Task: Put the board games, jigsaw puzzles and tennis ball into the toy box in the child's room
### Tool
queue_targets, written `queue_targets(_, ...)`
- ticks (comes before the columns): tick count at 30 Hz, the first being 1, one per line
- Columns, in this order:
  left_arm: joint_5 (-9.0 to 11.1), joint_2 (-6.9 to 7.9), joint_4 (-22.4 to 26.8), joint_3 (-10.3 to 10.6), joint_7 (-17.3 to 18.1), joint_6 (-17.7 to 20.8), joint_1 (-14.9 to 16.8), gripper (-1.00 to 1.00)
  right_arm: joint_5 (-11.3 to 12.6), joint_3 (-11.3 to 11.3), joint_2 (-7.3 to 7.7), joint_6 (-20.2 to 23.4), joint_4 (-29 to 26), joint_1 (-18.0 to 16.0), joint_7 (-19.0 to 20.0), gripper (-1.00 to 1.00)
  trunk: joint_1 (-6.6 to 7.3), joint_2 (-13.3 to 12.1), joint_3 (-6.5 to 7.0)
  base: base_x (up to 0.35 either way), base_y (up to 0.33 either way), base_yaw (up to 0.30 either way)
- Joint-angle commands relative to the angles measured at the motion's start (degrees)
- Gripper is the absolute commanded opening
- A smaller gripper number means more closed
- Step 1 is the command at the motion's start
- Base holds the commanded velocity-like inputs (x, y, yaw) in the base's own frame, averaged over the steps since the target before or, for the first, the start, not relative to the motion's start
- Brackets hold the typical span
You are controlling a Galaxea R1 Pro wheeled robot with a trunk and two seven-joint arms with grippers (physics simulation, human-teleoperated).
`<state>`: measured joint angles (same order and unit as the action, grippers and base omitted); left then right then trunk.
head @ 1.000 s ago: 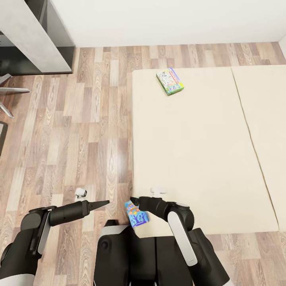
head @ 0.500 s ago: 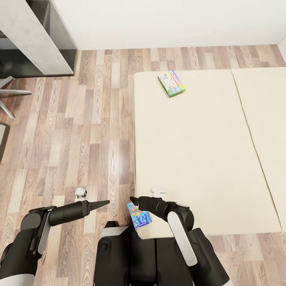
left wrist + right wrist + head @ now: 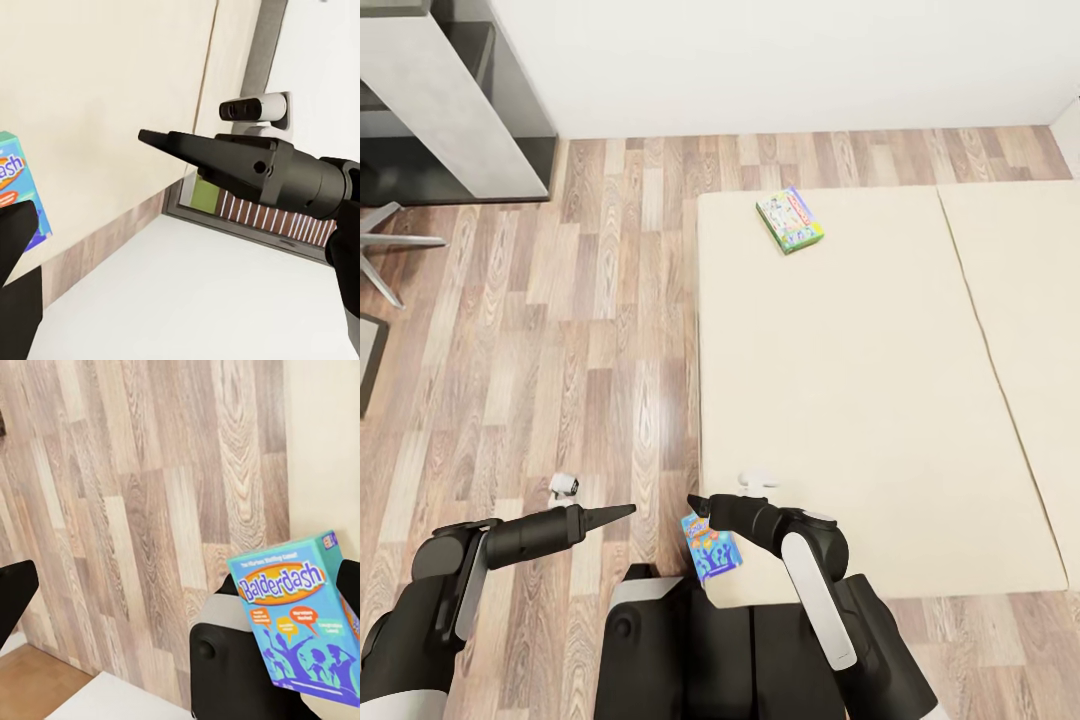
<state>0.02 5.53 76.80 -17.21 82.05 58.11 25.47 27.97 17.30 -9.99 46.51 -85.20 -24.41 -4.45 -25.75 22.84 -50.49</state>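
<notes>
Right gripper: the right gripper [image 3: 700, 508] is open and empty by the blue Balderdash box [image 3: 709, 546], which rests on the near corner of the bed [image 3: 840, 400], above the robot's own trunk; the right wrist view shows the dark fingers wide apart, the box [image 3: 300, 615] not held.
Left gripper: the left gripper [image 3: 622, 513] hangs over the wood floor, carrying nothing; its fingers are wide open, though the head view is poor for this.
Done so far: neither of the two bed games appears lifted; nothing can be judged as boxed, since the toy box is out of sight here.
Left on the bed: both games; the Monopoly box [image 3: 789, 220] lies flat near the far edge of the mattress, well apart from both arms.
Left to do, by my judgement: pick up the Balderdash box and carry it to the toy box, return for Monopoly, then the table's toys.
Around: a grey-white desk [image 3: 455, 110] at the far left, a chair base [image 3: 390, 245] beside it.
In the way: the chair legs near the desk may crowd the approach.
</notes>
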Motion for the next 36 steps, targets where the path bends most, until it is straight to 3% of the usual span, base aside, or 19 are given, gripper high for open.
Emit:
queue_targets(1,0.0,0.01,0.0,0.0,0.2,0.6,0.0,1.00,0.5,0.0,-0.01,0.2,-0.1,0.0,-0.5,1.00,-0.04,0.1,0.04,0.000,0.000,0.000)
queue_targets(17,0.0,0.05,0.0,0.0,0.2,0.6,0.0,1.00,0.2,0.0,-0.01,0.0,0.4,0.0,-0.5,1.00,-0.04,0.1,1.51,0.000,0.000,0.000)
queue_targets(25,-0.2,0.02,0.0,-1.5,0.2,0.6,0.0,1.00,0.1,-0.1,-0.01,-0.1,0.4,0.0,-0.5,1.00,-0.04,0.1,2.25,0.000,0.000,0.000)
queue_targets(36,-0.3,0.17,0.0,-2.0,0.1,0.7,0.0,1.00,0.1,-0.1,-0.01,-0.1,0.4,0.0,-0.6,1.00,-0.04,0.1,3.26,0.000,0.000,0.000)
